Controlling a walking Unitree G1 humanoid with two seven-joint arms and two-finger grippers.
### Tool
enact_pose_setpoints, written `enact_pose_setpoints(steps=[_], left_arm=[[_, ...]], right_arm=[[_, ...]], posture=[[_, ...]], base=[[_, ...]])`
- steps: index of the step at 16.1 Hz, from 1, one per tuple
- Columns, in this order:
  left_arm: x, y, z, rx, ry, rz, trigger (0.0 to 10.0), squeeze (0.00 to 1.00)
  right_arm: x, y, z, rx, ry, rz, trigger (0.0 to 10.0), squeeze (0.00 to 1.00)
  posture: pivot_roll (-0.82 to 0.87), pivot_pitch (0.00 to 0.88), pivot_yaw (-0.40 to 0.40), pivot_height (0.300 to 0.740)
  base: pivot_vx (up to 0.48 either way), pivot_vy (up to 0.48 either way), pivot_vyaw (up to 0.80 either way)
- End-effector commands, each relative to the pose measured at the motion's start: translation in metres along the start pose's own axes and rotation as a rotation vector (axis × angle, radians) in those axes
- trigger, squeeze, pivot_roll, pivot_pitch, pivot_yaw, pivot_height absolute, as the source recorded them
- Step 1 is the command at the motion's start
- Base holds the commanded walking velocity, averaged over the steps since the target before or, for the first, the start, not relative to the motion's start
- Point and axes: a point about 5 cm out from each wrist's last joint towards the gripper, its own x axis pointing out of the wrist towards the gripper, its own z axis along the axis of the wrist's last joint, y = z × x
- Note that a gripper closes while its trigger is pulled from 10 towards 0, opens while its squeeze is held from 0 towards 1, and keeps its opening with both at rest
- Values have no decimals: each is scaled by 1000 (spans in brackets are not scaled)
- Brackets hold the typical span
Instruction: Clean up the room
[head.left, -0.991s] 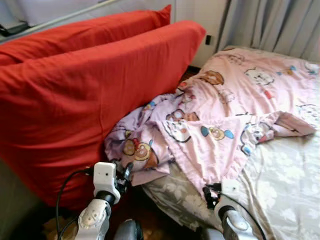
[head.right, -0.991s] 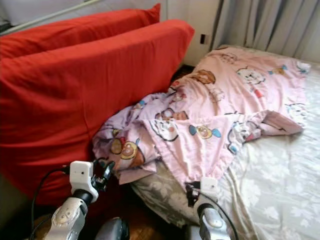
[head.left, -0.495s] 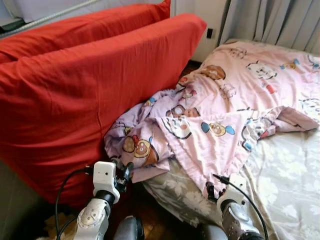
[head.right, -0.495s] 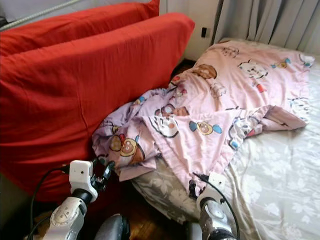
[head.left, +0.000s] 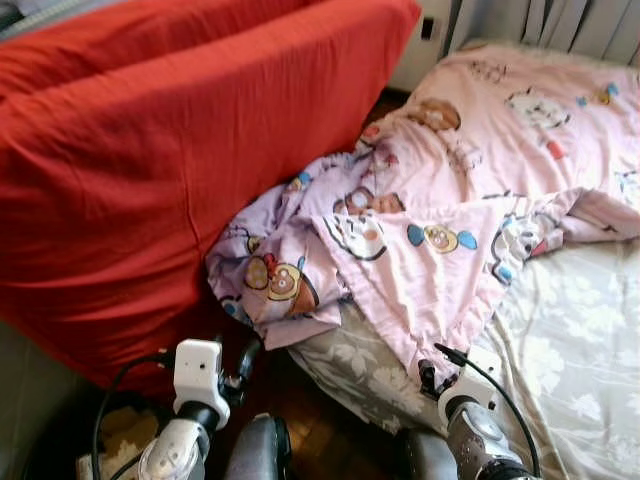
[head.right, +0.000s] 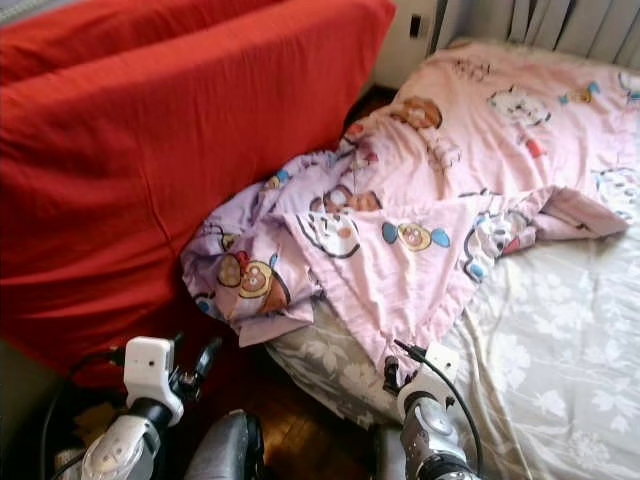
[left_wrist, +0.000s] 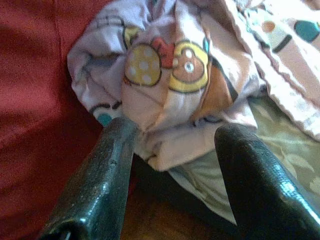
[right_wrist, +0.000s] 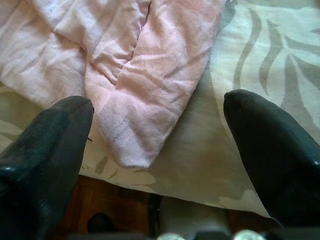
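A pink cartoon-print blanket (head.left: 440, 200) lies rumpled across the bed, its lower corner (head.left: 275, 290) bunched against the red sofa and hanging over the bed's edge. My left gripper (head.left: 243, 362) is low between sofa and bed, just below that bunched corner; its fingers (left_wrist: 100, 175) stand open with the cloth (left_wrist: 170, 75) just ahead of them. My right gripper (head.left: 428, 380) hovers at the bed's near edge under the blanket's front hem (right_wrist: 145, 100), open, with the blanket's corner between its fingers (right_wrist: 45, 145).
A big red sofa cushion (head.left: 140, 150) leans on the left, close to the bed. The bed has a grey floral sheet (head.left: 570, 340). Dark wood floor (head.left: 320, 430) shows in the narrow gap between them. Curtains (head.left: 580, 20) hang at the back.
The camera has tilted down and closed in, so the scene sits higher in frame. My left gripper sits lower in the picture; the right stays at the bed's edge.
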Motion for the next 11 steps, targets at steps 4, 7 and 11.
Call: enact_pose_setpoints(steps=[4, 7, 11], left_arm=[[-12, 0, 1, 4, 23, 4, 10000, 0], [-19, 0, 0, 2, 40, 12, 10000, 0], [-27, -2, -2, -3, 62, 18, 10000, 0]], right_arm=[[1, 10, 4, 7, -9, 38, 10000, 0], [2, 14, 4, 1, -11, 58, 10000, 0], [1, 11, 2, -15, 1, 40, 10000, 0]], posture=[[153, 219, 56, 630], [160, 237, 53, 630], [165, 252, 50, 630]], base=[[0, 0, 0], [0, 0, 0], [0, 0, 0]])
